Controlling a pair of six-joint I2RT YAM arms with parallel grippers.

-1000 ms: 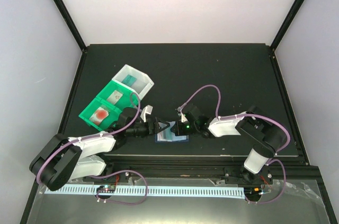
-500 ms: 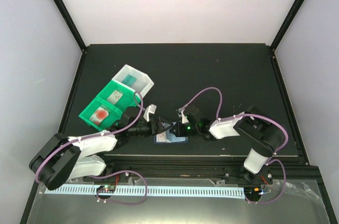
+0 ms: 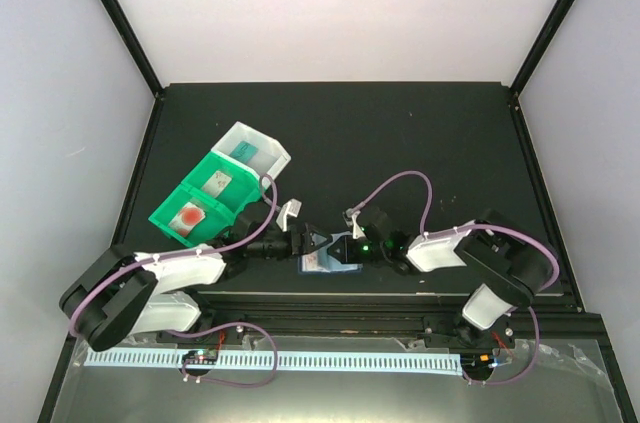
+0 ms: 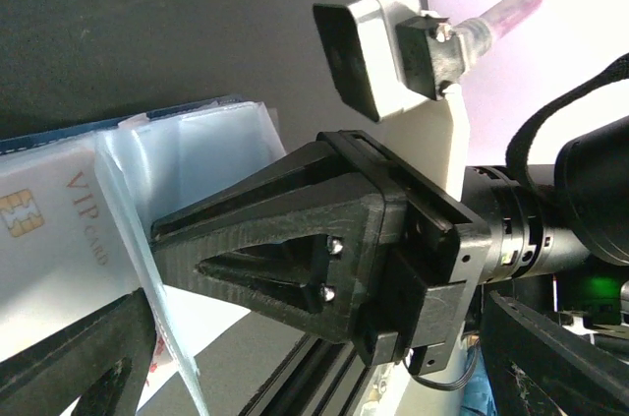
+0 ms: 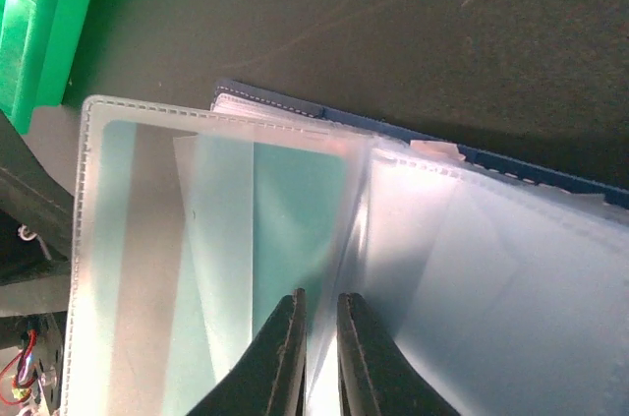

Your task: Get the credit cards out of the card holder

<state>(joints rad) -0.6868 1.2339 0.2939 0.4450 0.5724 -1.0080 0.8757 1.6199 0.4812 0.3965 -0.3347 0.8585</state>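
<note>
Slippage worried us: right jaws sat nearly closed over the card holder point(image 3: 324, 263) at the worktop point(image 3: 400, 143) edge, grip impossible to tell; left jaws gaped, so the holder could drag.

The card holder point(image 5: 491, 268) is showing navy edging and frosted pale sleeves; a teal card point(image 5: 295, 200) is showing just beyond the black right claw point(image 5: 319, 296).
</note>
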